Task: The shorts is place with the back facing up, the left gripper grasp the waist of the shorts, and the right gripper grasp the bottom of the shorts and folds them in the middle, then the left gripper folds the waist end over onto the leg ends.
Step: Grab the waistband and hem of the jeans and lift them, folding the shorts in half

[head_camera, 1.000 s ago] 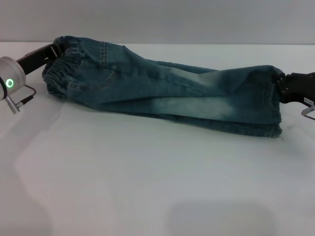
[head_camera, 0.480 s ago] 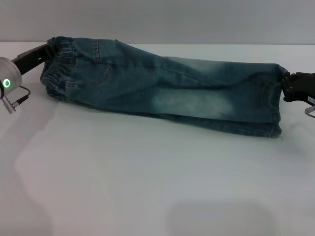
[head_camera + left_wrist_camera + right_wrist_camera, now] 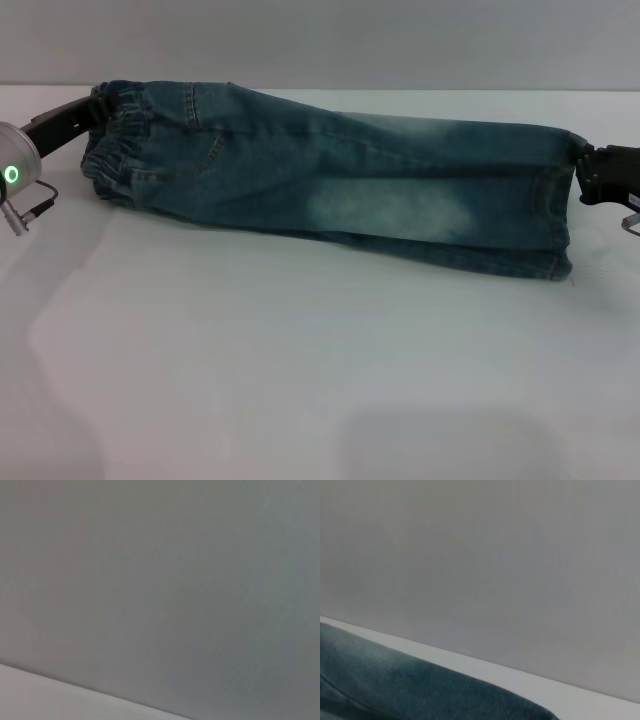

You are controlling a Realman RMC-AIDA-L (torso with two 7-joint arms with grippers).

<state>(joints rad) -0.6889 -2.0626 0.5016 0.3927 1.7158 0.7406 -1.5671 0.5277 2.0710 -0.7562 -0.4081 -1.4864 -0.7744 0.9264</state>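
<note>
The left claw, clenched on the waist, and right claw, gripping the hems, had drawn the lengthwise-folded shorts taut across the bench, completing the first fold

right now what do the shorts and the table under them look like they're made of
The shorts look like faded blue-green denim: pale worn patches, visible stitching, a gathered elastic waist. The table looks like a smooth matte white surface, perhaps laminate or a cloth cover; the view leaves that open.

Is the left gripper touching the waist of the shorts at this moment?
Touching. In the head view the left gripper meets the gathered waist of the shorts, with no gap between them.
</note>
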